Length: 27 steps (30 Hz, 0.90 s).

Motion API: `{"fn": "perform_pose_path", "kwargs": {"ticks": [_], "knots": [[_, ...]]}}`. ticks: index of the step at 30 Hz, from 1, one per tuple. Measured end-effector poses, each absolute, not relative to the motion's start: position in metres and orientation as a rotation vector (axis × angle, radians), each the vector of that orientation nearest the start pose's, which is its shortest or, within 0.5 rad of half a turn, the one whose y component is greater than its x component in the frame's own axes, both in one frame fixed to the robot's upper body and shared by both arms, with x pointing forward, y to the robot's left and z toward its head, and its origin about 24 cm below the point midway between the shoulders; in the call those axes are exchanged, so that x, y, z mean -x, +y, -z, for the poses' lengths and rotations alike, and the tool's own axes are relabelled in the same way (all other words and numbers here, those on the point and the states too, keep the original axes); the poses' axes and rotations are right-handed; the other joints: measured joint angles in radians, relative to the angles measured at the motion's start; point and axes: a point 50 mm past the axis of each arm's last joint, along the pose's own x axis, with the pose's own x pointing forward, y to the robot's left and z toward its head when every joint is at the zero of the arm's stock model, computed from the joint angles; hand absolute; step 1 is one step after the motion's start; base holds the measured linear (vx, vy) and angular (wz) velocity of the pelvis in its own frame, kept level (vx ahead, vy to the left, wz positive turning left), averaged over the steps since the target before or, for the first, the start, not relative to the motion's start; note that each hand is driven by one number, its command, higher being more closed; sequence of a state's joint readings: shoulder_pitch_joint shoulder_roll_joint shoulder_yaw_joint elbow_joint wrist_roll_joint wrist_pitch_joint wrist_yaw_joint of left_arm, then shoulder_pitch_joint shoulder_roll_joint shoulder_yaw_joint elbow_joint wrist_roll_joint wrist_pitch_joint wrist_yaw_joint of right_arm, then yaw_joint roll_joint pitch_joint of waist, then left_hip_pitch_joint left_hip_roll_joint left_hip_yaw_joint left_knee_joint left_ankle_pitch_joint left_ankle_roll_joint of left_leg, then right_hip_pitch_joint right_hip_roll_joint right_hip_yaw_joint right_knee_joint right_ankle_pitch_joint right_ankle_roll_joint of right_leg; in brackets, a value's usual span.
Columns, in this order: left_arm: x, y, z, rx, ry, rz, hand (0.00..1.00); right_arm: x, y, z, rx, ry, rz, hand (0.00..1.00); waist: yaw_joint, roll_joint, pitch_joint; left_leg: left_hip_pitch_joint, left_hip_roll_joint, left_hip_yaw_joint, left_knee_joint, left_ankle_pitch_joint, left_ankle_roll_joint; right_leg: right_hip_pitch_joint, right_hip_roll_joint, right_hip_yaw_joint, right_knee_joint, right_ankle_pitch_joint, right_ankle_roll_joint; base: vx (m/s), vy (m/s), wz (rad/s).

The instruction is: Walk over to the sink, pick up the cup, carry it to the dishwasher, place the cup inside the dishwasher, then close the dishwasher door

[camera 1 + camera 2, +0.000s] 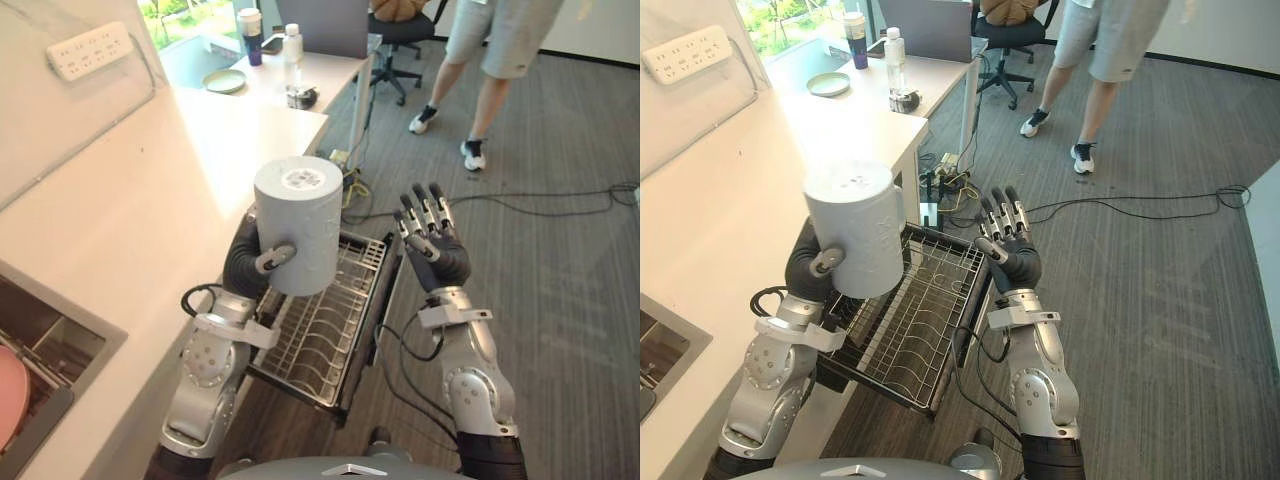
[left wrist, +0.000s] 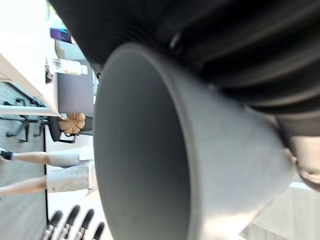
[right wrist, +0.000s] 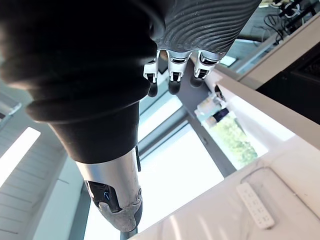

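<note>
White counter (image 1: 150, 200) left, grey carpet (image 1: 560, 200) right, dishwasher rack (image 1: 320, 335) out; left hand (image 1: 264, 262) clasps pale grey cup (image 1: 300, 215), base up; right hand (image 1: 437, 248) spread.

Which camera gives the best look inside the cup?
The left wrist view: it looks straight into the open mouth of the cup. Both eye views show its outer wall and closed end, gripped by the left hand.

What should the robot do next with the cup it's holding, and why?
Probably pass the cup to the right hand: the left hand grips it, mouth down, above the pulled-out rack, and the right hand is open beside it.
</note>
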State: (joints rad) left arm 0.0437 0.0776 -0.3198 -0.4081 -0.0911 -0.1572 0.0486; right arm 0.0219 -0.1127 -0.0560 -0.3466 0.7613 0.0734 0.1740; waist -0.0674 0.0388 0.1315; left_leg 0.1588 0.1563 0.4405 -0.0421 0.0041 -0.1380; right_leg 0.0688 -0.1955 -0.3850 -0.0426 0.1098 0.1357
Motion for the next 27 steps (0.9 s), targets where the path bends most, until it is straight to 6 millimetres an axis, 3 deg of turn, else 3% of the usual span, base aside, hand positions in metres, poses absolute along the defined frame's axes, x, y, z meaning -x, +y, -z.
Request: {"fn": "perform_pose_path", "kwargs": {"ticks": [10,19,27], "knots": [[-0.234,0.069,-0.129,-0.115,-0.47,0.189,1.0,-0.239,-0.136,-0.113,-0.564,-0.236,-0.35,0.0,0.002,-0.011,-0.007,0.002,0.004,0.015,-0.001,0.003,-0.004,-0.005,0.009,0.021,-0.011,0.008,-0.003,-0.01,-0.005,-0.03],[-0.238,0.064,-0.12,-0.339,-0.464,0.1,1.0,-0.238,-0.113,-0.122,-0.576,-0.215,-0.436,0.0,0.006,-0.022,-0.014,0.003,0.002,0.025,0.0,0.003,-0.004,-0.015,0.009,0.04,-0.013,0.019,-0.006,-0.03,-0.006,-0.06],[-0.238,0.069,-0.122,-0.485,-0.518,-0.029,1.0,-0.237,-0.106,-0.121,-0.657,-0.184,-0.454,0.0,0.002,-0.019,-0.016,0.003,0.001,0.024,-0.004,0.012,-0.002,-0.016,0.009,0.039,-0.013,0.02,-0.006,-0.02,-0.006,0.0]]}}
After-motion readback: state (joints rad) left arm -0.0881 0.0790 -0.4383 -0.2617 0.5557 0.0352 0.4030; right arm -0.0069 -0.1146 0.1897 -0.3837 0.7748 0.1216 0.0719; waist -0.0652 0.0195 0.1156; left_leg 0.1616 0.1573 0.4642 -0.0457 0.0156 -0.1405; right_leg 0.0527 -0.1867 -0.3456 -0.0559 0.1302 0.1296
